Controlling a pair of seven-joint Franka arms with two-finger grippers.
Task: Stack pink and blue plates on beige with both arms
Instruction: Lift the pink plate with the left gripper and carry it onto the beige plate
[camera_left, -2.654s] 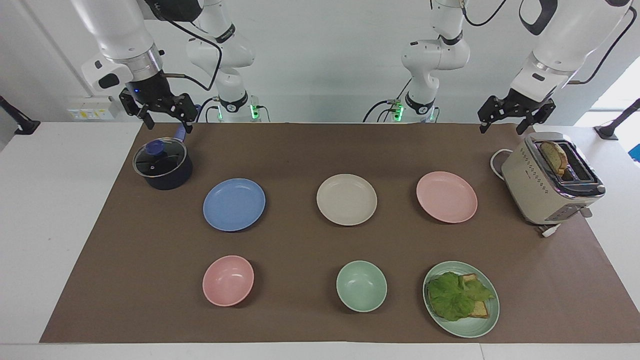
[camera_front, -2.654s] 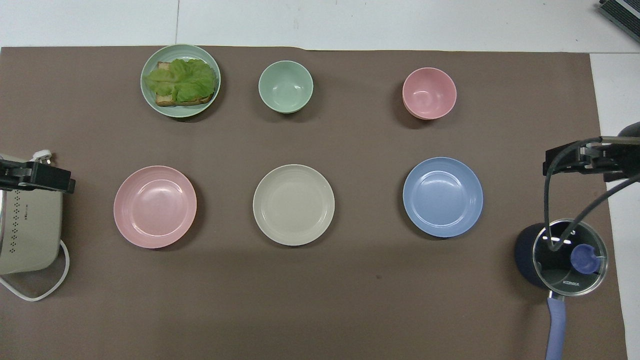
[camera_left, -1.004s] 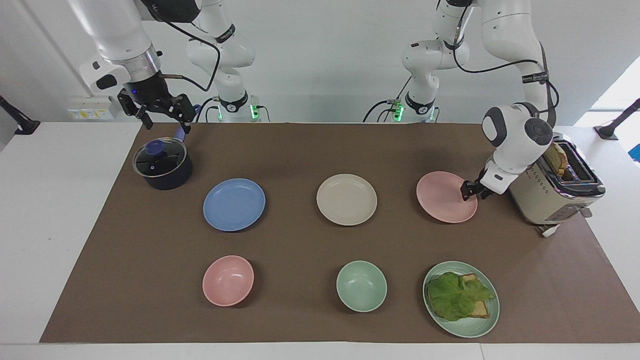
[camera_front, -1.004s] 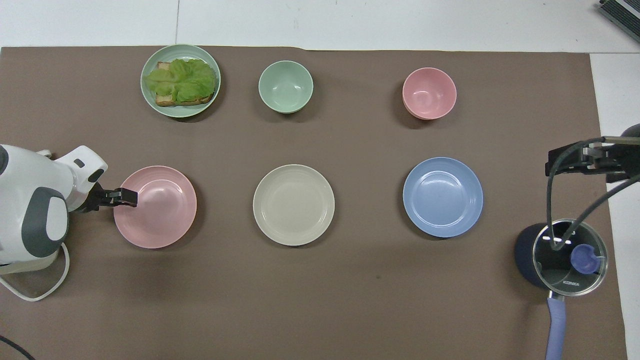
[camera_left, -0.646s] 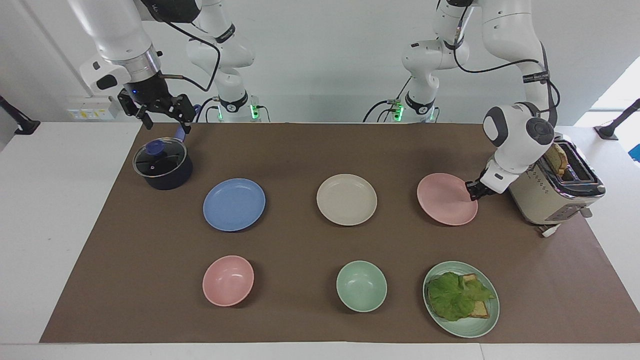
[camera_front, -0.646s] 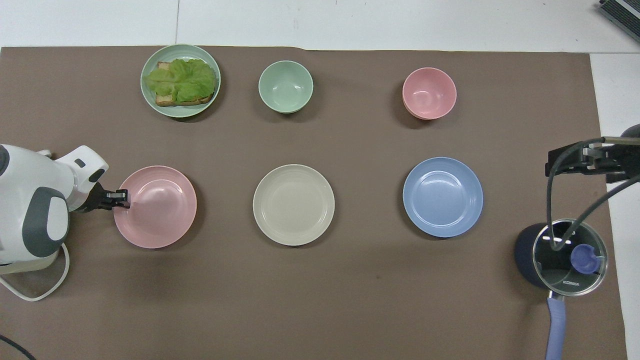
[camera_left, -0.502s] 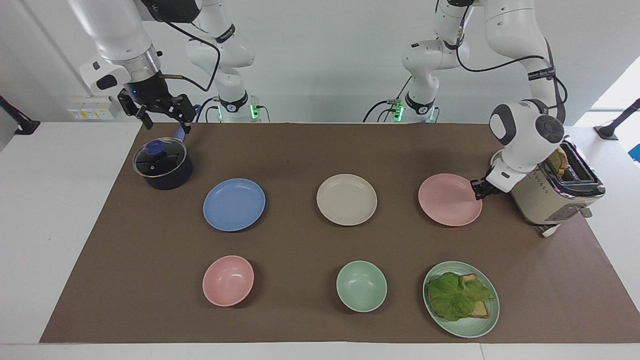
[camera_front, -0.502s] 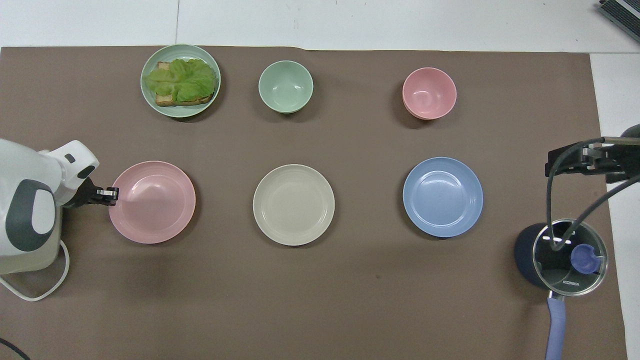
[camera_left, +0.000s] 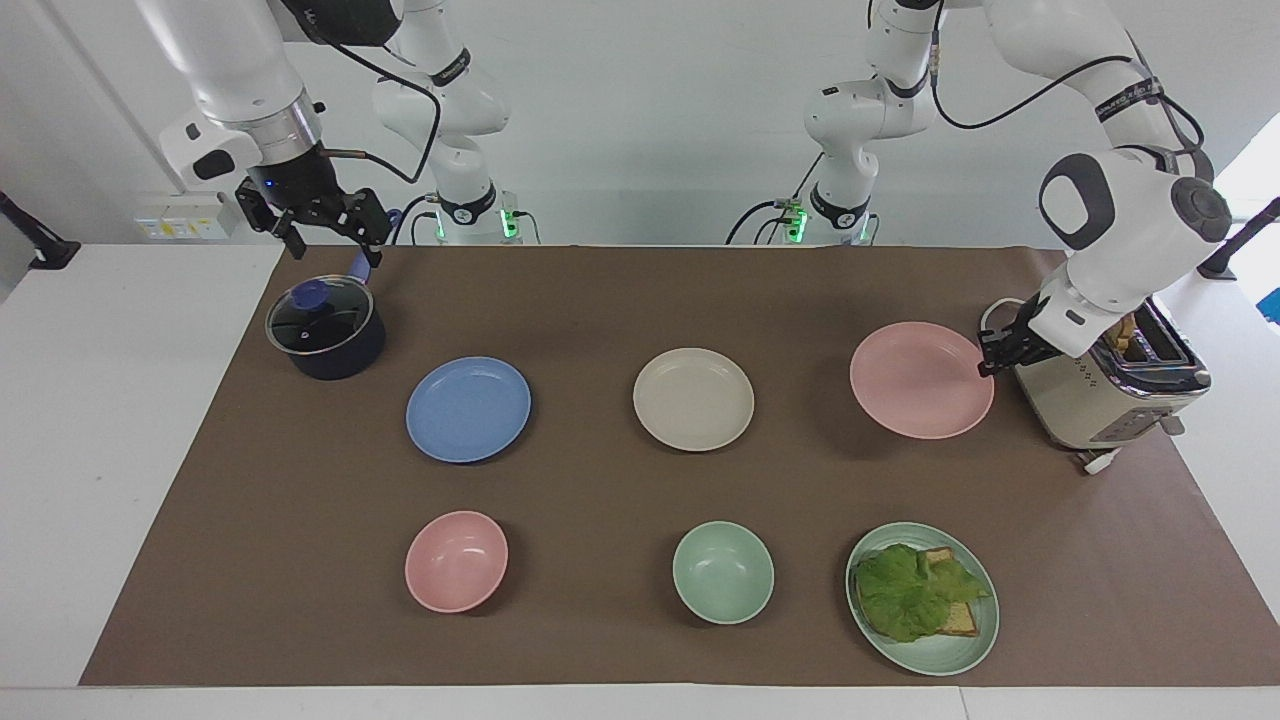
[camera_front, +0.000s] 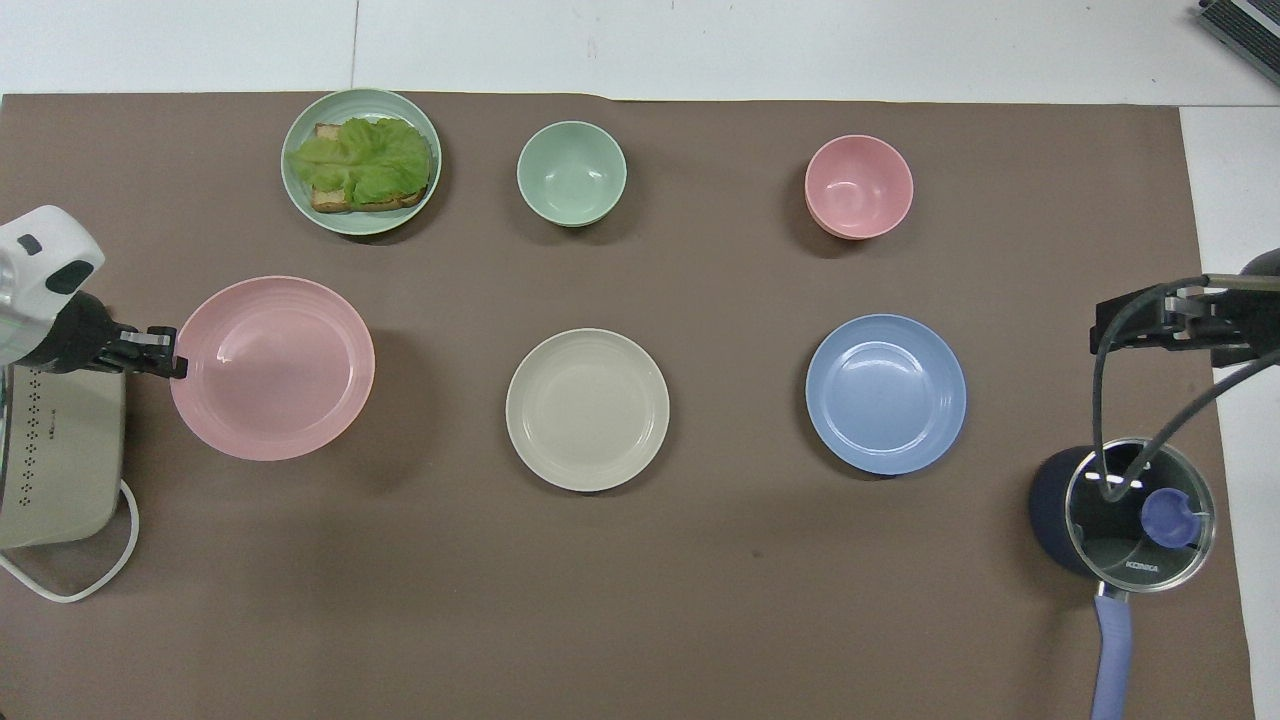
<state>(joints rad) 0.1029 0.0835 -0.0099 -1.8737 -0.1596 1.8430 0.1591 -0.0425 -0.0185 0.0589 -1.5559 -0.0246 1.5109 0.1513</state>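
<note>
My left gripper (camera_left: 988, 358) (camera_front: 172, 362) is shut on the rim of the pink plate (camera_left: 920, 380) (camera_front: 272, 368), which hangs level above the mat beside the toaster, its shadow below it. The beige plate (camera_left: 693, 398) (camera_front: 587, 410) lies in the middle of the mat. Toward the right arm's end lies the blue plate (camera_left: 468, 409) (camera_front: 886, 394). My right gripper (camera_left: 322, 232) (camera_front: 1140, 322) waits open in the air over the pot, holding nothing.
A beige toaster (camera_left: 1105, 380) (camera_front: 55, 460) with bread stands close to the left arm. A dark lidded pot (camera_left: 325, 330) (camera_front: 1125, 515) sits under the right gripper. Farther from the robots lie a pink bowl (camera_left: 456, 560), a green bowl (camera_left: 722, 572) and a green plate with lettuce toast (camera_left: 922, 598).
The left gripper closed on the pink plate's rim and lifted it off the mat. The right arm has not moved.
</note>
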